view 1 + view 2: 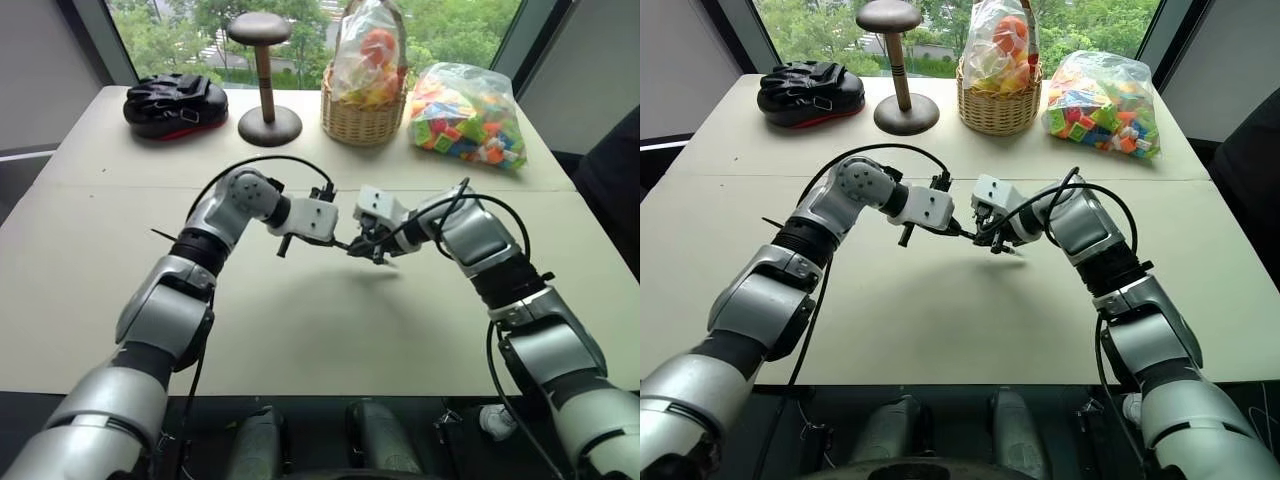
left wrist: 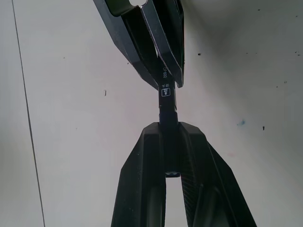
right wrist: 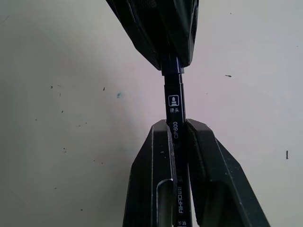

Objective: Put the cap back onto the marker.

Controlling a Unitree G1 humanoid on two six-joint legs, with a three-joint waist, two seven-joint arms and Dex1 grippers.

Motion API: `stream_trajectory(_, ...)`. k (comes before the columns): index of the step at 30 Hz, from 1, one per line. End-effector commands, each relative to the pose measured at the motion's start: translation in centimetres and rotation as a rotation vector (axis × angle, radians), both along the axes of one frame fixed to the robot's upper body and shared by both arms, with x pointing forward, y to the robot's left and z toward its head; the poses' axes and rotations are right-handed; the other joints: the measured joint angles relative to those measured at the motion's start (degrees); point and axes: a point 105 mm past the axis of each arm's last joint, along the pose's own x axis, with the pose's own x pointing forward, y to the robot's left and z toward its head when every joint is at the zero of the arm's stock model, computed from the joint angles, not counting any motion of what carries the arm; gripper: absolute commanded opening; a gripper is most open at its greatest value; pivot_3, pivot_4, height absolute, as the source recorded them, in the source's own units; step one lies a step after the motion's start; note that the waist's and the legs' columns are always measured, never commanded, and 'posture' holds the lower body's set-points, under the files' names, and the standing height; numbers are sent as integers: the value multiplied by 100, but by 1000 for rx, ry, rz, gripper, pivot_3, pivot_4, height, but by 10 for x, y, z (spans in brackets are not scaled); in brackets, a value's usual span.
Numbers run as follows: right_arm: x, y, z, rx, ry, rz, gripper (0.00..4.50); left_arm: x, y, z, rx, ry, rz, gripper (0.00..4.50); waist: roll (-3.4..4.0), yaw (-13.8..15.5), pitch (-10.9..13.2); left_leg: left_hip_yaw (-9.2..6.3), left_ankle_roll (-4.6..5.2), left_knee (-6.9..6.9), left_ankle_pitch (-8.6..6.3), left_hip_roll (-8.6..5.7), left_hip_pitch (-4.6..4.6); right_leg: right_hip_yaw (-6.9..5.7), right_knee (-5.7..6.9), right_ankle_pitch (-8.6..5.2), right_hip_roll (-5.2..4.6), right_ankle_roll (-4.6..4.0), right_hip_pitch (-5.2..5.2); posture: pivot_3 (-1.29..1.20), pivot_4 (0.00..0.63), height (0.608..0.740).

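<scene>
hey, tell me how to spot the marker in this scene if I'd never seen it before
Start at the wide beige table and find where the two silver arms meet above its middle. There the right gripper clamps the marker, a thin black plastic stick with white print, its far end inside the left gripper. It's the only printed thing there.

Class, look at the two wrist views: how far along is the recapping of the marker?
Done: the right gripper is shut on the marker, the left gripper on the cap. In hand: both meet end to end above the table. Left: whether the cap is fully seated cannot be told; then release.
</scene>
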Motion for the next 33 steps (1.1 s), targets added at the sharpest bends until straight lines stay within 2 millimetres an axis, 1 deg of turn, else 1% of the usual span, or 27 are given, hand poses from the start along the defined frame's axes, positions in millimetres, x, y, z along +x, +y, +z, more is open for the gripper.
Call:
stream_trajectory(1, -3, 55, 78, 146, -265, 164, 0, -43, -71, 9, -156, 76, -246, 66, 0, -2, 0, 0, 0, 0, 0, 0, 0, 0, 0, 0, 0, 0, 0, 0, 150, 740)
stream_trajectory(5, -2, 56, 82, 154, -276, 161, 0, -44, -70, 11, -179, 42, -261, 66, 0, -4, 0, -1, 0, 0, 0, 0, 0, 0, 0, 0, 0, 0, 0, 0, 150, 740)
stream_trajectory(10, -2, 53, 84, 170, -257, 151, 0, -44, -61, 3, -127, -66, -317, 66, 0, -2, 0, -1, 0, 0, 0, 1, 1, 0, 0, 0, 0, 0, 0, 0, 150, 740)
stream_trajectory(12, -1, 53, 85, 172, -252, 148, 0, -42, -56, -3, -87, -83, -323, 66, 0, -2, 0, -1, 0, 0, 0, 0, 1, 0, 1, 0, 0, 0, 0, 0, 150, 740)
stream_trajectory(18, 0, 55, 89, 184, -249, 140, 0, -37, -38, -27, 105, -131, -331, 66, 0, -1, 0, 1, 0, 0, 0, 0, 1, 0, 1, 0, 0, 0, 0, 0, 150, 740)
stream_trajectory(22, -1, 58, 94, 209, -238, 133, 0, -35, -30, -43, 188, -122, -321, 66, 0, -2, -1, 1, 0, 0, 0, 0, 2, 0, 1, 0, 1, 0, 0, 0, 150, 740)
stream_trajectory(25, -3, 60, 93, 216, -231, 129, 0, -36, -26, -53, 239, -116, -317, 66, 0, -3, -1, 1, 0, 0, 0, 0, 2, -1, 2, 0, 1, 0, 0, 0, 150, 740)
stream_trajectory(28, -3, 61, 92, 222, -222, 123, 0, -38, -31, -58, 257, -139, -338, 66, 0, -3, -1, 1, 0, 0, 0, 0, 2, 0, 2, 0, 1, 0, 0, 0, 150, 740)
stream_trajectory(30, -3, 61, 93, 228, -219, 116, 0, -40, -38, -57, 232, -155, -353, 66, 0, -2, -1, 1, 0, 0, 0, 1, 1, 0, 2, 0, 1, 0, 0, 0, 150, 740)
stream_trajectory(32, -3, 60, 93, 230, -220, 109, 0, -42, -44, -54, 194, -155, -357, 66, 0, 1, -1, 1, 0, 0, 0, 1, 1, 0, 2, 0, 0, 0, 0, 0, 150, 740)
stream_trajectory(33, -1, 58, 93, 230, -223, 100, 0, -44, -49, -48, 142, -132, -350, 66, 0, 1, -1, 1, 0, 0, 0, 0, 1, 0, 2, 0, -1, 0, 0, 0, 150, 740)
